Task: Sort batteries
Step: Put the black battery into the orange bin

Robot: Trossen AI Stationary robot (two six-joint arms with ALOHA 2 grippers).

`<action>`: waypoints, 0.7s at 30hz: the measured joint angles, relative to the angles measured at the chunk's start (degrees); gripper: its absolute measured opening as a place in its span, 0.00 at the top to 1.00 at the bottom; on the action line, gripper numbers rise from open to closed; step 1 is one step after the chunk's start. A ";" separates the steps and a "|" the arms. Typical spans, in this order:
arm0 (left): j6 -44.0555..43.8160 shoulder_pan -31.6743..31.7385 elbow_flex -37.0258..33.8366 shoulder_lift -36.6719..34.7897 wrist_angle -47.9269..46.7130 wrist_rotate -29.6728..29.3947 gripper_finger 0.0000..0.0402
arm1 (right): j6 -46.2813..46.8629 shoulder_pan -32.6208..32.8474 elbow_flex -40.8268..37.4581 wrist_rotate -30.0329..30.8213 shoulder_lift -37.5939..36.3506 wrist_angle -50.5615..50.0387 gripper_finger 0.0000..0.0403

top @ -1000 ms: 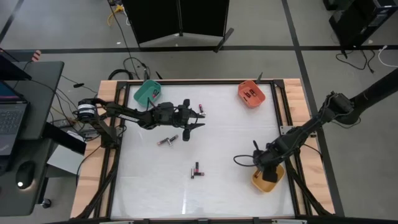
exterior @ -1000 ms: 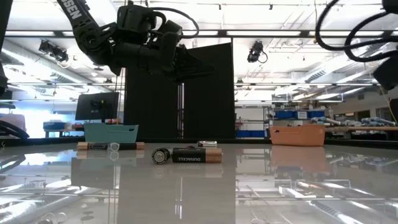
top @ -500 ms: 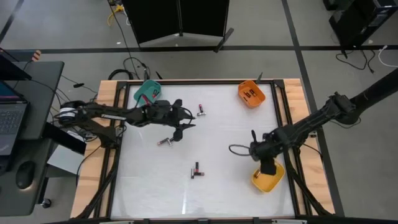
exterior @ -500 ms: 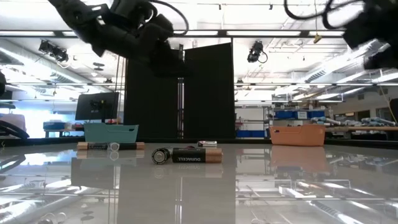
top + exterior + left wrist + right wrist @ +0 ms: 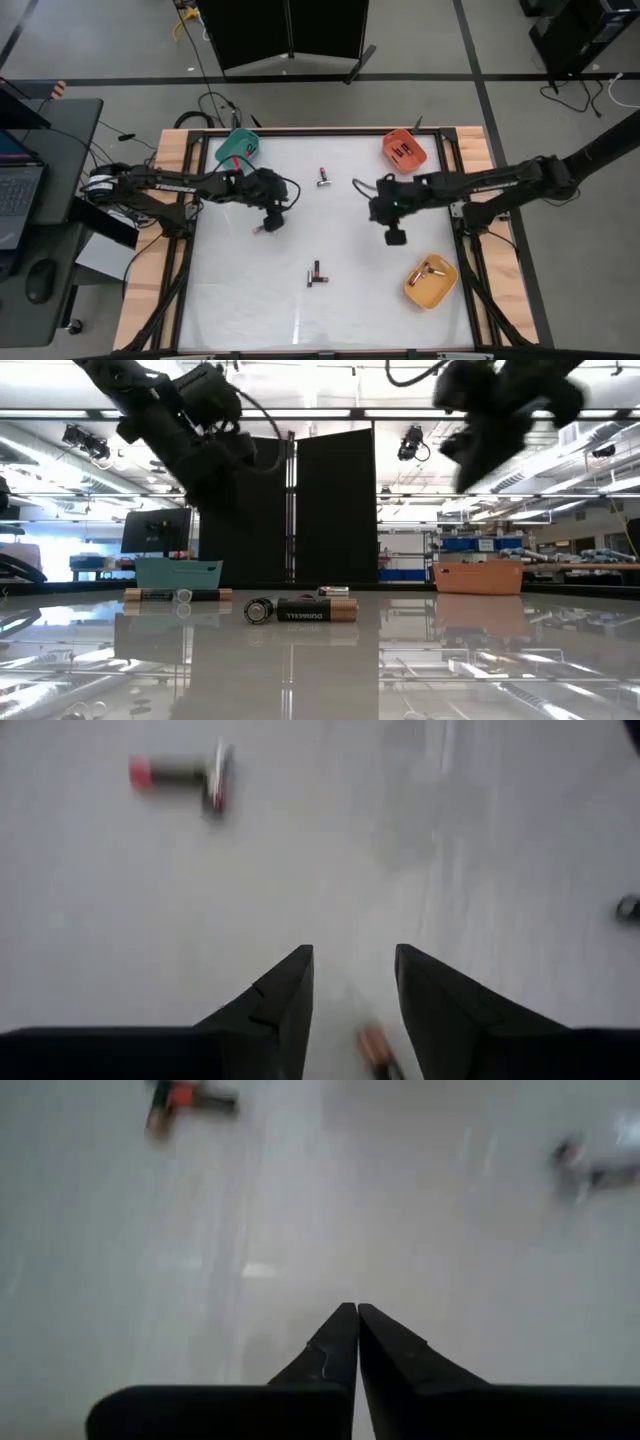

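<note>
High view: the white table is seen from straight above, with a teal bin at its upper left, an orange bin at its upper right and a yellow bin at its lower right; batteries are seen lying in the orange and yellow bins. The loose batteries are small dark cylinders with red or copper ends: three lie low in the middle of the table, two lie near the upper middle, and a few lie left of centre. The left arm is stretched in from the left edge, and the left gripper is held just over the left-of-centre batteries; in the left wrist view its fingers are spread apart with a copper-ended battery showing between the tips, not pinched. The right arm is reached in from the right edge toward the centre, and the right gripper hangs over bare table, well apart from every loose battery; its fingers are pressed together on nothing.
</note>
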 joint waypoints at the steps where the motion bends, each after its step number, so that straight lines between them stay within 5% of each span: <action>1: -1.32 -0.13 0.04 -0.13 -2.58 -0.01 0.65 | -1.70 -1.09 -0.83 -0.04 0.00 2.60 0.94; 11: -13.52 -7.87 4.81 -4.49 -28.76 -4.17 0.73 | -7.85 -6.63 -7.68 -0.15 0.02 18.09 0.95; 21: -25.01 -14.96 3.35 -4.47 -35.75 -5.52 0.57 | -6.64 -6.32 -8.98 -0.24 0.04 19.35 0.97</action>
